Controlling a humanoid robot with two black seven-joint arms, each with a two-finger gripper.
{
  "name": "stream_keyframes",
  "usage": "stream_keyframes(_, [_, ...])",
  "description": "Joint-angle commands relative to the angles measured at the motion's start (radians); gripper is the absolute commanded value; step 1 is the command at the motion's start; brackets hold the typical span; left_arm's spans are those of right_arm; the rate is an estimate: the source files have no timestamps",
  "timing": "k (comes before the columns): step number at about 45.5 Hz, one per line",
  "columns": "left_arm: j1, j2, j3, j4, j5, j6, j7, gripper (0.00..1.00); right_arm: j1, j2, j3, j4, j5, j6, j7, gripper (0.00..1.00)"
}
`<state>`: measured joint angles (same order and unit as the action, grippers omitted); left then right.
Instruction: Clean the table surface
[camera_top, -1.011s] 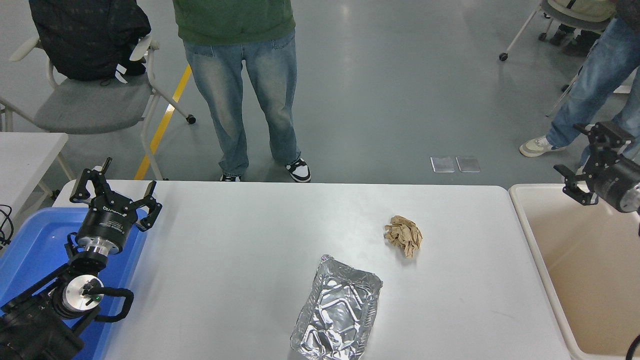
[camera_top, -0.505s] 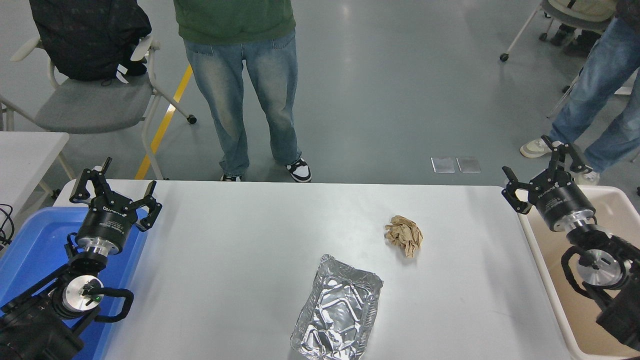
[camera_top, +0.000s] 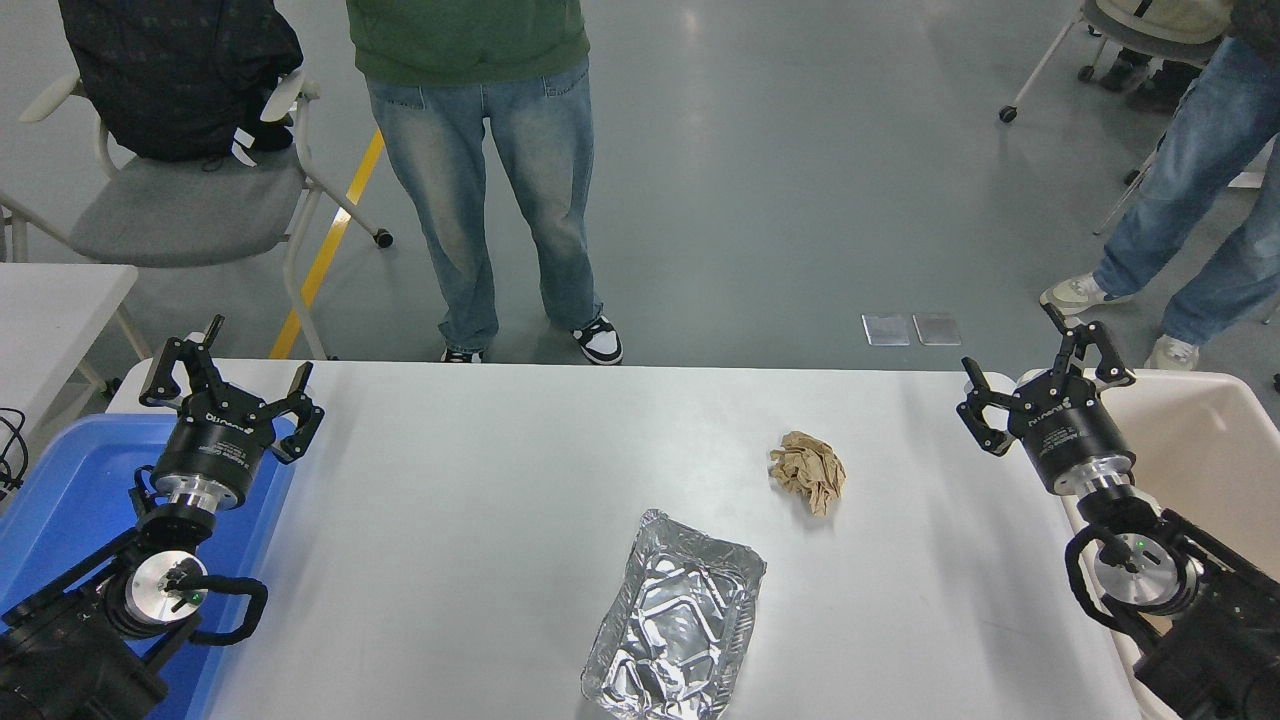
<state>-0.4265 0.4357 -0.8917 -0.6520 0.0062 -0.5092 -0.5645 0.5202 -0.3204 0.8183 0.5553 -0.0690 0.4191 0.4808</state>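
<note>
right pincer (camera_top: 1038, 378) swung in from far right over beige bin (camera_top: 1215, 440), now above desk's (camera_top: 480, 520) right edge, fingers spread, person's (camera_top: 1180, 200) feet unmoved

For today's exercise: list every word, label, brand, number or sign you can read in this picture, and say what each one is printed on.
Pale print on the left gripper, on its black body: too small and turned away to read with certainty.
Pale print on the right gripper, on its black body: likewise too small and angled to read.
Nothing readable on the table surface, the foil tray, the crumpled brown paper, the blue bin or the beige bin.
</note>
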Motion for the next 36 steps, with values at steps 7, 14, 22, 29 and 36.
stream_keyframes(7, [0.000, 0.000, -0.001, 0.000, 0.000, 0.000, 0.000, 0.99, -0.006, -0.019, -0.008, -0.015, 0.002, -0.033, -0.004, 1.00])
stream_keyframes(14, [0.000, 0.000, -0.001, 0.000, 0.000, 0.000, 0.000, 0.99, -0.015, -0.055, -0.005, 0.064, 0.005, -0.046, -0.004, 1.00])
stream_keyframes(22, [0.000, 0.000, -0.001, 0.000, 0.000, 0.000, 0.000, 0.99, -0.049, -0.175, -0.099, 0.374, -0.012, -0.270, -0.034, 1.00])
stream_keyframes(29, [0.000, 0.000, -0.001, 0.000, 0.000, 0.000, 0.000, 0.99, 0.010, -0.307, -0.269, 0.518, -0.018, -0.338, -0.060, 1.00])
stream_keyframes(36, [0.000, 0.000, -0.003, 0.000, 0.000, 0.000, 0.000, 0.99, 0.112, -0.420, -0.471, 0.610, -0.084, -0.347, -0.057, 1.00])
